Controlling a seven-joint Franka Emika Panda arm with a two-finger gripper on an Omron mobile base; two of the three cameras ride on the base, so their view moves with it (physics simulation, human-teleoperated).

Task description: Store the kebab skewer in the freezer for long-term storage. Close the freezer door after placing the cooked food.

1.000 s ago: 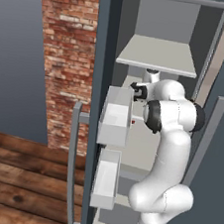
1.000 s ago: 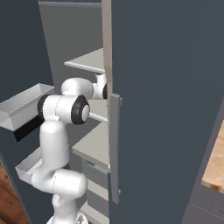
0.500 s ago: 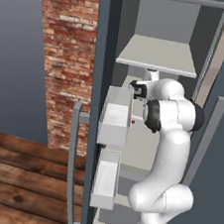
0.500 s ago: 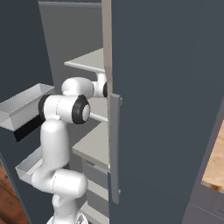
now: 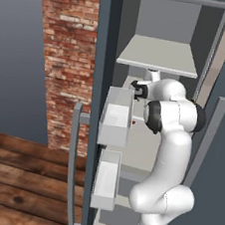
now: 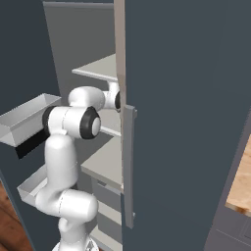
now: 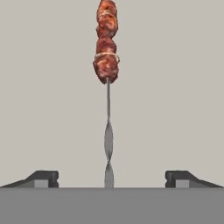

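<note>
The kebab skewer [image 7: 107, 57], a thin metal stick with reddish-brown meat chunks at its far end, lies flat on a pale shelf inside the freezer [image 5: 159, 55]. My gripper [image 7: 111, 177] is open, its two dark fingertips [image 7: 43, 178] standing wide apart on either side of the stick's near end without touching it. In the left base view my arm [image 5: 172, 115] reaches into the freezer under the upper white shelf. The freezer door [image 5: 102, 83] stands swung open, with white bins [image 5: 116, 115] on its inner face.
The door's long grey bar handle [image 5: 71, 164] hangs at the left over a wooden floor [image 5: 20, 177], with a brick wall [image 5: 67, 53] behind it. A second slate-grey panel with a bar handle [image 6: 128, 166] stands close on the arm's right side.
The jaws have opened wide. The arm and the door stand where they were in both base views.
</note>
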